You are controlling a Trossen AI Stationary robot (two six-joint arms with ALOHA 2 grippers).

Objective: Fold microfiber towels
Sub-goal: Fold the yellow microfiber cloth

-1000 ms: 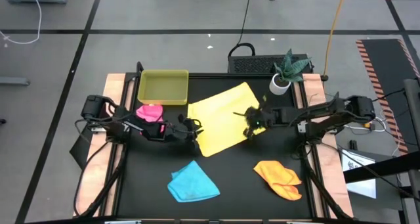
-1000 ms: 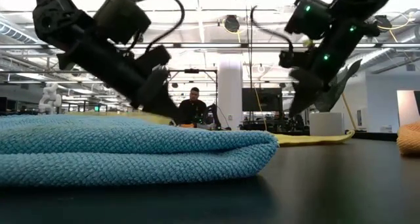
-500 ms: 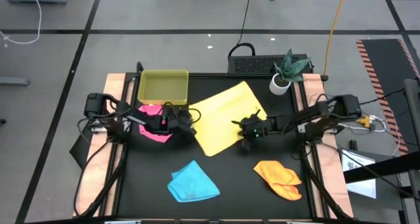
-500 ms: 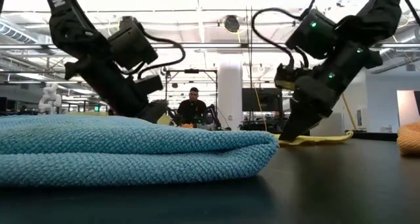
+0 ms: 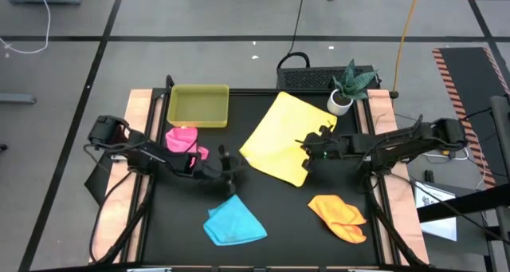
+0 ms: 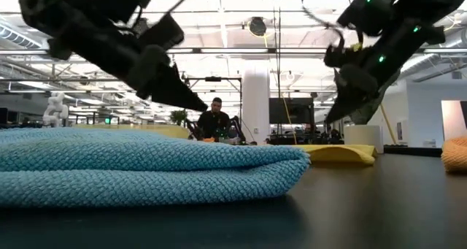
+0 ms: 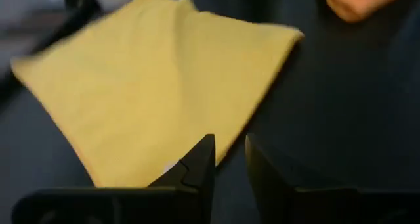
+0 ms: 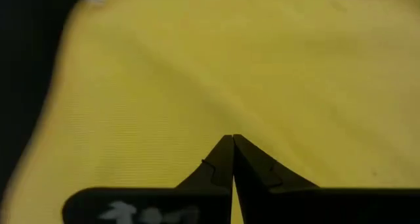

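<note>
My right gripper (image 5: 309,150) sits clenched, empty, at the yellow towel's (image 5: 284,136) three-o'clock edge; my left gripper (image 5: 237,167) hovers slightly parted at seven. Mistimed pinches could bunch the fold.

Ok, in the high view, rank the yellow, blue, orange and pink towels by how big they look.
1. yellow towel, spread out, clearly largest
2. blue towel and orange towel, too alike to rank
3. pink towel, smallest, though the left arm partly covers it

Nubbly blue cloth (image 6: 146,165); matt tabletop (image 6: 379,205)
</note>
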